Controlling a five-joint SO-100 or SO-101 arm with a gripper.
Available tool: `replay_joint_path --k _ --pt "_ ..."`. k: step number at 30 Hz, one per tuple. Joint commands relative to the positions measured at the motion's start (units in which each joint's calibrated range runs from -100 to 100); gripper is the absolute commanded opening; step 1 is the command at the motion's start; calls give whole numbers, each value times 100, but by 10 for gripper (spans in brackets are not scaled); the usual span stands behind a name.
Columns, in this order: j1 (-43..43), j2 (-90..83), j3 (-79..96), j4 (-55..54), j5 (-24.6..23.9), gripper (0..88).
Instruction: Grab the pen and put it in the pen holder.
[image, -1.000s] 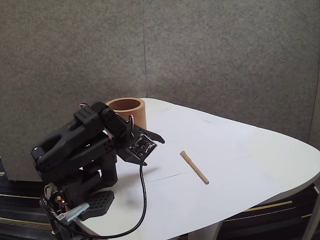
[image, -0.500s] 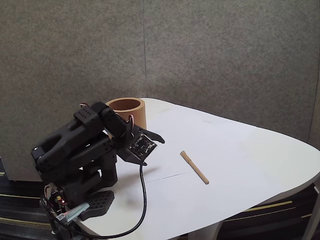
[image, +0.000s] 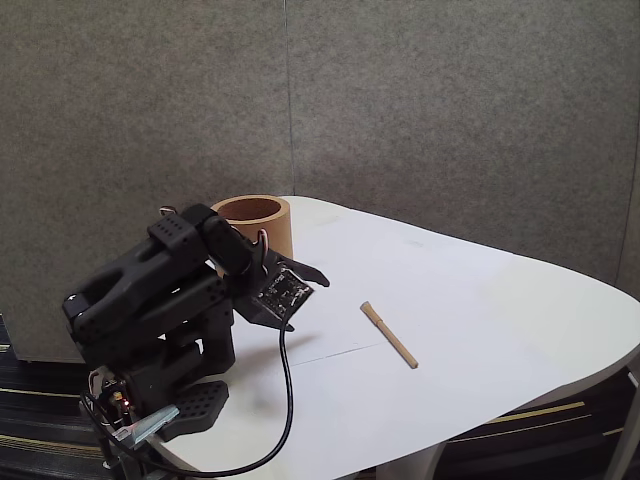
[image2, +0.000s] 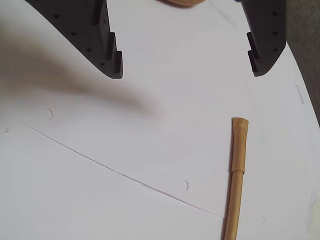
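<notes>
sitting folded low at the table's near left edge in the fixed view, the arm has its gripper (image: 292, 283) hanging just above the white table (image: 480, 330). the wrist view shows the gripper (image2: 185, 61) spread wide with bare tabletop between its fingers and nothing held. the pen (image: 388, 335) lies flat near the table's middle, apart from the gripper; in the wrist view the pen (image2: 236, 175) sits below the right finger, thicker end toward it. the pen holder (image: 253, 224) stands upright at the far left edge, behind the arm. by my reading nothing is done yet: reach, grasp, carry and drop all remain. open surface surrounds the pen, so approach room looks generous.
</notes>
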Motion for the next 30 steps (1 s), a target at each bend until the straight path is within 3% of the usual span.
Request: replay_joint_path --k 1,30 --pt "17 -4 9 153 13 362" --pt "46 20 -45 -585 13 362"
